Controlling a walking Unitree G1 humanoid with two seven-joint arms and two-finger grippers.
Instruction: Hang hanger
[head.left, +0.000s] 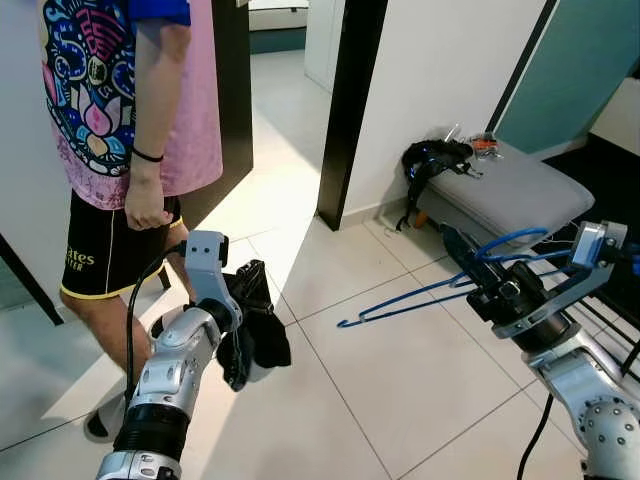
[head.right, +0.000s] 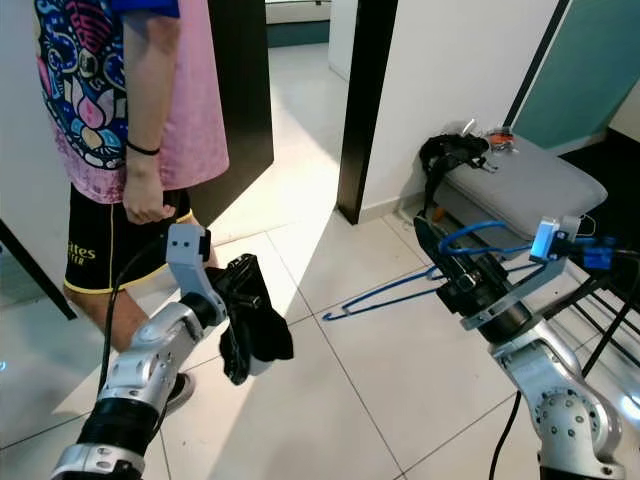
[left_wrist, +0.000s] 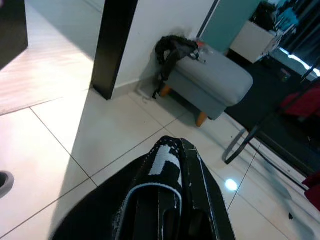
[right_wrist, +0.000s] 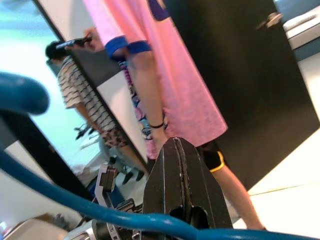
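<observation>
A blue wire hanger (head.left: 430, 290) hangs level over the tiled floor at the right, its hook curling up near my right wrist. My right gripper (head.left: 462, 252) is shut on the hanger near its neck; the blue wire (right_wrist: 125, 217) crosses in front of the closed fingers (right_wrist: 180, 175) in the right wrist view. My left gripper (head.left: 245, 300) is raised at the left, shut on a black garment (head.left: 255, 335) that droops below it. In the left wrist view the black cloth with a white patch (left_wrist: 167, 162) covers the fingers.
A person in a pink patterned shirt and black shorts (head.left: 120, 120) stands close at the left. A grey padded stool (head.left: 510, 190) with a black item (head.left: 432, 158) on it stands at the right by a white wall and a dark door frame (head.left: 350, 110). Black rack legs (head.right: 610, 330) lie at far right.
</observation>
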